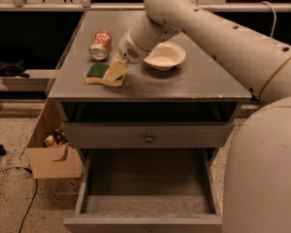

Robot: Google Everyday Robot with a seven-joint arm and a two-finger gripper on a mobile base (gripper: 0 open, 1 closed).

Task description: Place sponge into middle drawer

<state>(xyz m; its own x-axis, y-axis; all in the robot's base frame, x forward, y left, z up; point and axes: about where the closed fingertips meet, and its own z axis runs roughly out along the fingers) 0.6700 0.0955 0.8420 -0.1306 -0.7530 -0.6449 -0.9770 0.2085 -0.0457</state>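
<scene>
The sponge lies flat on the grey cabinet top near its front left corner, dark green face up over pale yellow foam. My gripper is down at the sponge's right end, touching or just above it, with the arm reaching in from the upper right. The middle drawer is pulled out below the cabinet's front; its bare grey floor is in view and nothing lies in it.
A red soda can lies on its side behind the sponge. A white bowl sits right of the gripper. A flat drawer front with a round knob is above the open drawer. A cardboard box stands on the floor at left.
</scene>
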